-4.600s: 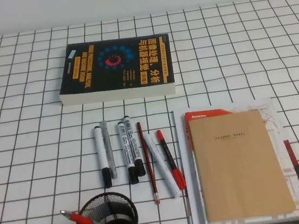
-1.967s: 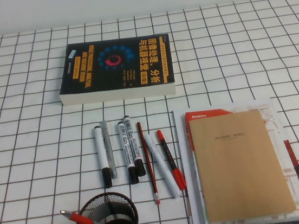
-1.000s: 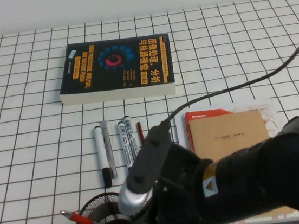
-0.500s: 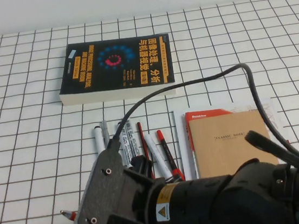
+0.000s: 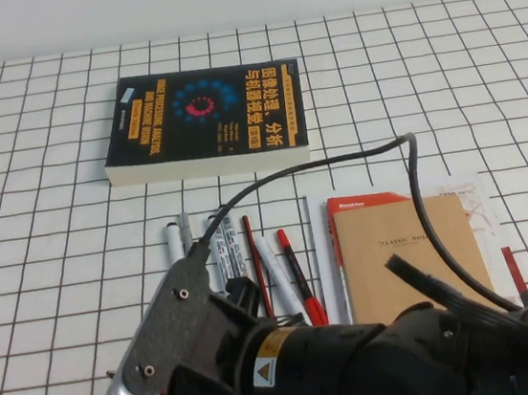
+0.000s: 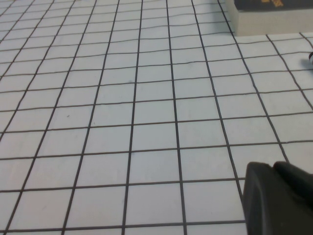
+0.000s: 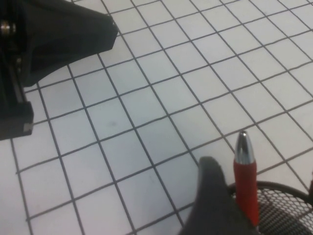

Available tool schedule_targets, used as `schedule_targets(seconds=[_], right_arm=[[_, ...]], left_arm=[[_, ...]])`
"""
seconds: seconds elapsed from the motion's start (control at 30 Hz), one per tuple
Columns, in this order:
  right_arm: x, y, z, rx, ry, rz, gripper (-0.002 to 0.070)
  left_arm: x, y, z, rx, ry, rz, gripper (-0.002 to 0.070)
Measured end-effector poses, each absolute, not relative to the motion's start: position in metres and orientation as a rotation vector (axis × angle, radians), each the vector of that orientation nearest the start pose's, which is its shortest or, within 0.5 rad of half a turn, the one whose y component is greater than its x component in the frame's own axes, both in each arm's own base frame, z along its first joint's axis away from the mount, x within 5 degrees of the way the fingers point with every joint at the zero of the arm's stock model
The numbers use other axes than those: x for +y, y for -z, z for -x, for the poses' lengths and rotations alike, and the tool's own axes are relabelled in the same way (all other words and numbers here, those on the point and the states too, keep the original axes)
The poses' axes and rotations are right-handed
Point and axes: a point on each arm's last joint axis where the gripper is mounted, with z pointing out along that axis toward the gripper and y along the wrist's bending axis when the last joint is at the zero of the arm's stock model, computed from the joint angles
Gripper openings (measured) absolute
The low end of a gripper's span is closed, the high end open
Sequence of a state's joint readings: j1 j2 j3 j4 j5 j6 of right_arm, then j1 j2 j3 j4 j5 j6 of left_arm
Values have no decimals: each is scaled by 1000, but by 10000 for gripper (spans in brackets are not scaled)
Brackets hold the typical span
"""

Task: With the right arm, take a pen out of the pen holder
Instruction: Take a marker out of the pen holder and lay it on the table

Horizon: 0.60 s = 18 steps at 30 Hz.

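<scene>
White, black-gridded tabletop lies under the left end effector, near the dark book; apart or together, I cannot tell. Loose markers lie beside a tan notebook. Right end effector, spread apart, sits just beside the red, silver-tipped pen in the black mesh pen holder, hidden from above by the bulky arm.

The right arm largely hides the pen holder from above; picture edges crop the right gripper and left gripper
</scene>
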<state>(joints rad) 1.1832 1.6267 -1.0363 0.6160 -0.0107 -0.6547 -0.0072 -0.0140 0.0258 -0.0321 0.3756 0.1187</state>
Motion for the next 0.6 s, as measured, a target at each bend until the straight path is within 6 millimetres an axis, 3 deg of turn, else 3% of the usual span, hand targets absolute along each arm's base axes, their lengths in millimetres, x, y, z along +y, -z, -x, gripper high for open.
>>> schedule_targets(seconds=[0.37,0.6], right_arm=[[360,-256,-146,1768,-711,1207,373],[369,-241,-150,1799,-699,1220,373]], left_arm=[[-1,-171,-52,1868,-45,-98,-4],[-1,-171,-52,1868,-45,-98,-4]])
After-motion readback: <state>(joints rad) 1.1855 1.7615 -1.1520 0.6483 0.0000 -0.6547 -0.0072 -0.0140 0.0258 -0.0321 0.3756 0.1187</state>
